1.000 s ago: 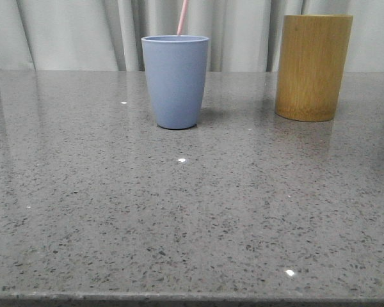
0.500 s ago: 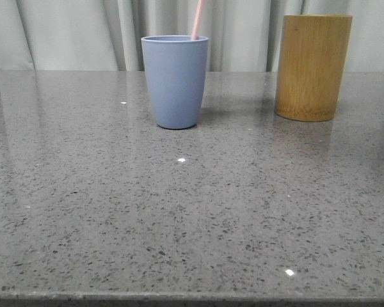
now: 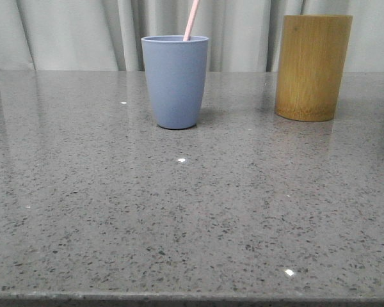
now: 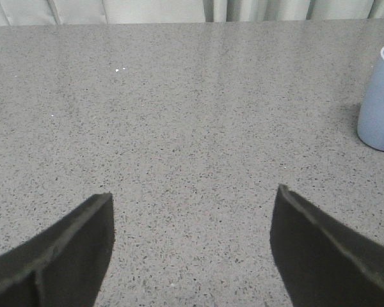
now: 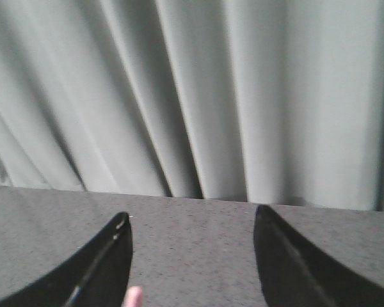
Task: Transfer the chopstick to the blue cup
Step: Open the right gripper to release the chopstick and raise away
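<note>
Chopstick stands in your blue cup, leaning up and slightly right; its top is cut off. Both the left gripper and right gripper are spread apart; that pink tip is probably the chopstick.

Surface: polished grey speckled stone, glossy, mirrors lights and cups. Blue cup: matt, smooth, plastic-looking. Bamboo holder: yellow-brown wood, fine vertical grain, soft sheen. Chopstick: pale pink, smooth. Curtain: pale cloth, matt, folded
</note>
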{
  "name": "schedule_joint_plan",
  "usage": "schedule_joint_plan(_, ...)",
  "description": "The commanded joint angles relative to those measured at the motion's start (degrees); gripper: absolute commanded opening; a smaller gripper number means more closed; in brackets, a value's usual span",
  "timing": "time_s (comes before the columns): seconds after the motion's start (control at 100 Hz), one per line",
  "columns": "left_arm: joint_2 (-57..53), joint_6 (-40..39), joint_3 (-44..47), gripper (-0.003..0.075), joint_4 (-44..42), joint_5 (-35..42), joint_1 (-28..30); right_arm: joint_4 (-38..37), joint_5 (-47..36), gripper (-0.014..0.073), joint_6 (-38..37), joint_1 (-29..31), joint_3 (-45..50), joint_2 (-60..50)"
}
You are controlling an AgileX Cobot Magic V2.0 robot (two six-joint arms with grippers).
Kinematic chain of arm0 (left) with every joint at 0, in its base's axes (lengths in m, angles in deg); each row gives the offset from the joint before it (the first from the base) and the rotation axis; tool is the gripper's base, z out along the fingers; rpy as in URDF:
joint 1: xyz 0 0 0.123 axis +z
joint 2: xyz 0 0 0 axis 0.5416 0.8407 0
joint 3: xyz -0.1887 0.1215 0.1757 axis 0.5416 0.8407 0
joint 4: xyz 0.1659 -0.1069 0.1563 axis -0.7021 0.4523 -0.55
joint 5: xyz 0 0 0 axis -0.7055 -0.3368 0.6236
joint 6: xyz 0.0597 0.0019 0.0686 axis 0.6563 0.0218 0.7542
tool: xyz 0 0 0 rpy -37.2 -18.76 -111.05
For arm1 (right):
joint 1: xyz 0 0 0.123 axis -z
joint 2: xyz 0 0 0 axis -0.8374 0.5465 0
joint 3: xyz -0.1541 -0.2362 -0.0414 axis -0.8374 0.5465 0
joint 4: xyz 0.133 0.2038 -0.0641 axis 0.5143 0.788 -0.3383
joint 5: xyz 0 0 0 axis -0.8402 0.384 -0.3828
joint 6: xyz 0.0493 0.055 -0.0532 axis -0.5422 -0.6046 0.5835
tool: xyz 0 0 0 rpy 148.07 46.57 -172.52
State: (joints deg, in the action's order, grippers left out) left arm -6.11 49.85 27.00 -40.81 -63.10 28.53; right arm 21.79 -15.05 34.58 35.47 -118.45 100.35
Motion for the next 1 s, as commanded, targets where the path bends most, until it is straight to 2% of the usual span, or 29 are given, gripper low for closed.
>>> schedule_joint_plan(0.0, 0.3, -0.2, -1.5, 0.0492, 0.3, 4.5, 0.1, -1.5, 2.0, 0.0437, 0.4, 3.2, -1.8, -5.4)
schedule_joint_plan(0.15, 0.3, -0.2, -1.5, 0.0492, 0.3, 4.5, 0.1, -6.0, 11.0, 0.0437, 1.4, 7.8, 0.1, -11.4)
schedule_joint_plan(0.31, 0.3, -0.2, -1.5, 0.0492, 0.3, 4.5, 0.1, -11.4, 17.1, 0.0437, 1.5, 9.3, 6.1, -18.6)
schedule_joint_plan(0.77, 0.3, -0.2, -1.5, 0.0492, 0.3, 4.5, 0.1, -12.8, 27.1, 0.0437, 1.5, 9.6, 33.0, -43.0)
schedule_joint_plan(0.99, 0.3, -0.2, -1.5, 0.0492, 0.3, 4.5, 0.1, -12.8, 33.9, 0.0437, 1.4, 9.6, 38.5, -52.8)
